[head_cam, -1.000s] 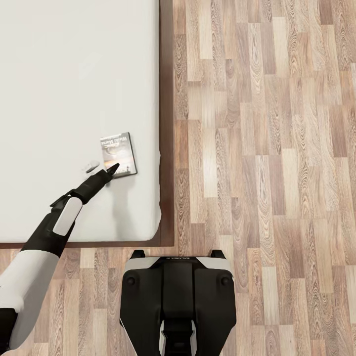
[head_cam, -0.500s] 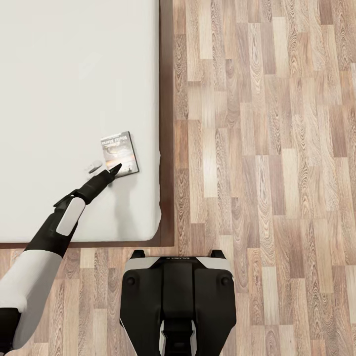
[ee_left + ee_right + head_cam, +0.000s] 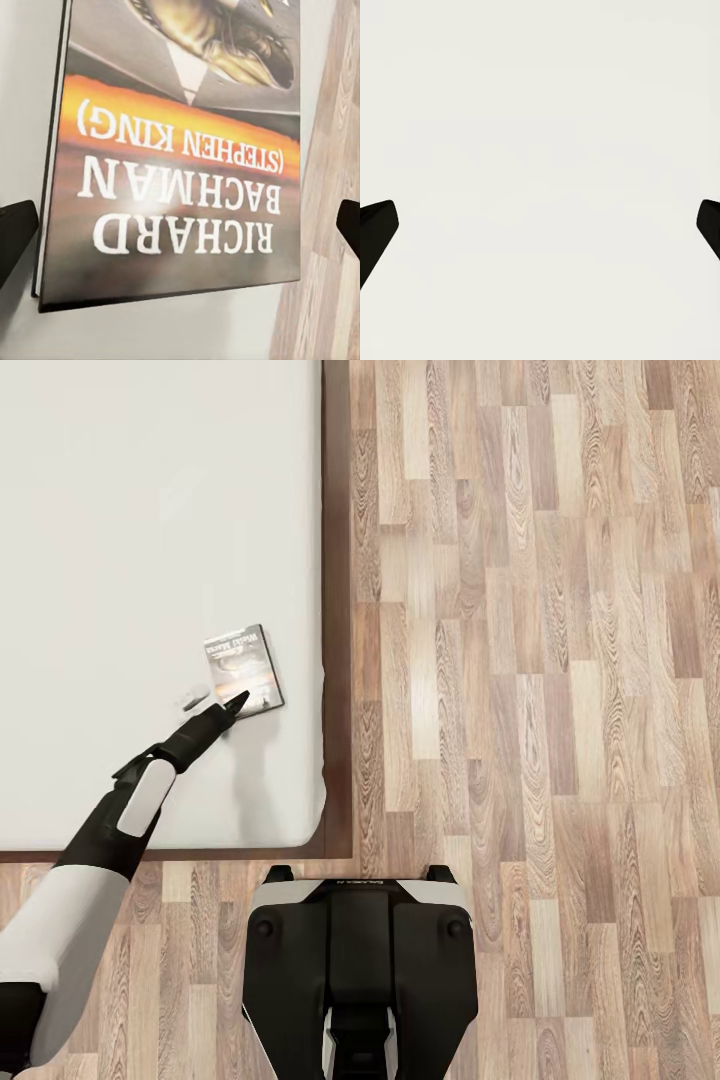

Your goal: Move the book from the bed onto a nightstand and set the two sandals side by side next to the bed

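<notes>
The book lies flat on the white mattress of the bed, near its right edge and foot corner. Its grey cover carries an orange band, seen close up in the left wrist view. My left gripper is open and low at the book's near edge, with one dark fingertip touching or nearly touching the cover's corner. In the left wrist view the fingertips stand on either side of the book, wider than it. My right gripper is open before a plain off-white surface. The sandals and the nightstand are out of view.
The bed's dark brown frame runs along the mattress edge and across its foot. Light wood-plank floor spreads to the right of the bed. My base stands on the floor just past the bed's foot corner.
My left gripper has crept a little to the right toward the book, and the book has shifted slightly to the right and turned a touch on the mattress.
</notes>
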